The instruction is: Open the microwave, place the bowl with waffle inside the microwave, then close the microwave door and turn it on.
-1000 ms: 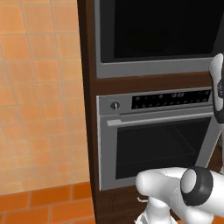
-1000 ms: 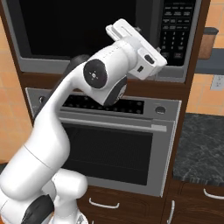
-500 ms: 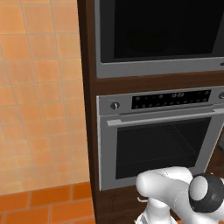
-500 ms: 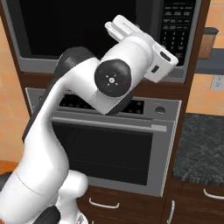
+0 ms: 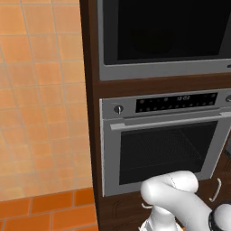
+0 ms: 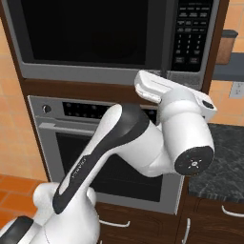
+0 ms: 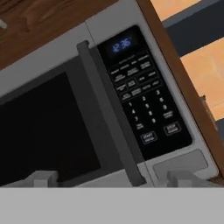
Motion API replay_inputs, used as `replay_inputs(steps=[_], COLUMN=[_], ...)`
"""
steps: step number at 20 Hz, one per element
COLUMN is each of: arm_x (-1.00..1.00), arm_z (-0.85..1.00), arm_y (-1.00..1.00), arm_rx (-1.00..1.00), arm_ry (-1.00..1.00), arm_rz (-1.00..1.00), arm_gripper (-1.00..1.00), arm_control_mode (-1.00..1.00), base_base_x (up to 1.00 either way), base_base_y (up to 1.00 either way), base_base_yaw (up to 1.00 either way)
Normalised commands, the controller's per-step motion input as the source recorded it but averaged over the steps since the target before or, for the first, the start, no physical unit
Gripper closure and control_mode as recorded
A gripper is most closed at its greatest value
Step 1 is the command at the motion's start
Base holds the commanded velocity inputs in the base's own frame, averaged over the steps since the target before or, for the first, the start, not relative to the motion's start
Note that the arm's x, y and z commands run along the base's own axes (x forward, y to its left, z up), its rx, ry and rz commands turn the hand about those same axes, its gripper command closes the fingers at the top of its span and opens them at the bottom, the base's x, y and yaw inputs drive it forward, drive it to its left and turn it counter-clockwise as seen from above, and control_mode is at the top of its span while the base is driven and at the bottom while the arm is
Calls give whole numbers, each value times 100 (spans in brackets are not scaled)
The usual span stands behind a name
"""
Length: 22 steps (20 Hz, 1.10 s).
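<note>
With the microwave door (image 6: 86,33) shut flush in its silver-grey frame, the opening step of the task is judged not yet begun. The microwave (image 6: 114,40) is built into dark brown wood cabinetry (image 5: 92,113) above the silver oven (image 5: 164,140), so the arm has to reach upward to work on it. In the right base view the white hand rises in front of the oven's control strip, angled toward the lower right part of the microwave, below its black keypad (image 6: 190,33).

In the hand view the gripper (image 7: 111,178) looks along its own axis at the microwave front, which appears rolled because the camera rolls with the hand. Two grey fingers (image 7: 41,179) stand spread wide at the bottom of that view, with nothing between them. A dark vertical door handle (image 7: 109,113) runs between the black glass and the keypad panel (image 7: 142,94); its lower end falls between the two fingers but lies ahead of them, apart and not touching. A lit clock display (image 7: 120,44) sits at the head of the keypad. This alignment suggests the hand is posed to straddle the handle and pull the door open.

No bowl or waffle can be made out. A dark speckled counter (image 6: 221,157) lies to the right of the oven.
</note>
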Motion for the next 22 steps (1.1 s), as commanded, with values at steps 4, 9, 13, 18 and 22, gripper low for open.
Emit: replay_inputs(steps=[4,9,13,18,22], arm_x=[19,15,1,11,66], arm_z=[-3,-14,-9,-4,0], arm_y=[0,-2,-20,-8,0], arm_rx=[-3,-9,-22,-31,-40], arm_ry=[6,-11,-32,-20,4], arm_rz=[22,8,2,0,-5], arm_gripper=[100,100,100,100,100], arm_control_mode=[-100,-100,-100,-100,-100], base_base_x=[0,0,0,0,0], base_base_y=[0,0,0,0,0], base_base_yaw=[0,0,0,0,0])
